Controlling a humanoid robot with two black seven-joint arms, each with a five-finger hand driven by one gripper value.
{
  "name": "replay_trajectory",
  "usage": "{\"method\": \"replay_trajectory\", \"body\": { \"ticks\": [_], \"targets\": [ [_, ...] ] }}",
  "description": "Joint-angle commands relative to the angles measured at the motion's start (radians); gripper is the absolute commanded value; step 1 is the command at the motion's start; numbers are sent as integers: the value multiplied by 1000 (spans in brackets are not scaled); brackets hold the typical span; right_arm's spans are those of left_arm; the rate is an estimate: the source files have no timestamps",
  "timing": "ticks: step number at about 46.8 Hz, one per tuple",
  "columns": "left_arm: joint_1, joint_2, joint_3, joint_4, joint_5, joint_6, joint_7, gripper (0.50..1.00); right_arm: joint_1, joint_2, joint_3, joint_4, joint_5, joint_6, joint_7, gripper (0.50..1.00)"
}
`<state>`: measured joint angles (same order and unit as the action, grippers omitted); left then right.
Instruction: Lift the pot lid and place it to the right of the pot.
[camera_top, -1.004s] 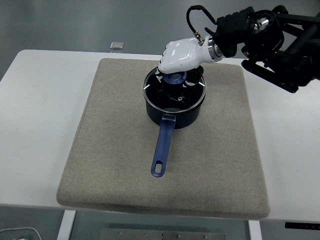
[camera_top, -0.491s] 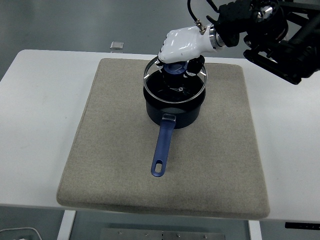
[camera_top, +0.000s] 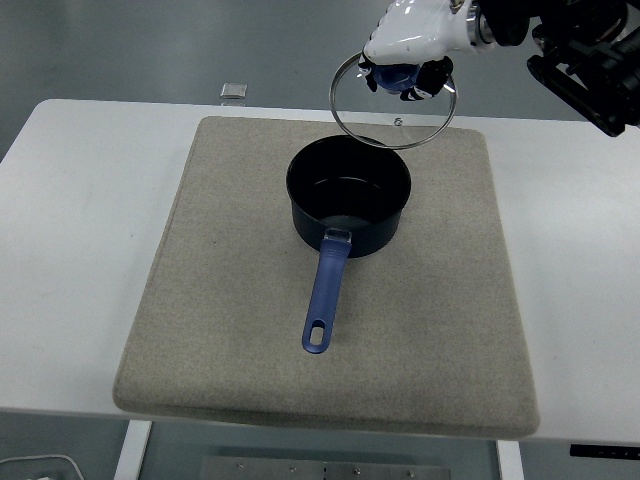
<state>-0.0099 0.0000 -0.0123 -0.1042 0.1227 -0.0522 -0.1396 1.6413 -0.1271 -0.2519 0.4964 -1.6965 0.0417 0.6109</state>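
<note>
Above the far right rim of the dark blue saucepan (camera_top: 349, 205), the right hand (camera_top: 412, 40) grips the glass lid (camera_top: 393, 105) by its knob, lifting it clear for placing on the mat (camera_top: 220, 300).

The place looked like a robotics lab or test room, not a home kitchen. A plain white table (camera_top: 90, 250) stood on metal legs over a smooth grey floor (camera_top: 150, 45), with a beige felt mat (camera_top: 230, 340) laid on it as a work surface. A black robot arm (camera_top: 585, 50) with exposed cables reached in from the right
</note>
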Motion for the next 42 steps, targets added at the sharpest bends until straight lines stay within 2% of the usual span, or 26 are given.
{"method": "replay_trajectory", "body": {
  "ticks": [1,17,42],
  "targets": [
    [1,0,0,0,0,0,0,1000,-6,1,-1,-30,0,3,0,500],
    [1,0,0,0,0,0,0,1000,-57,-6,-10,-139,-5,-6,0,500],
    [-1,0,0,0,0,0,0,1000,-135,-16,-17,-141,-8,-14,0,500]
  ]
}}
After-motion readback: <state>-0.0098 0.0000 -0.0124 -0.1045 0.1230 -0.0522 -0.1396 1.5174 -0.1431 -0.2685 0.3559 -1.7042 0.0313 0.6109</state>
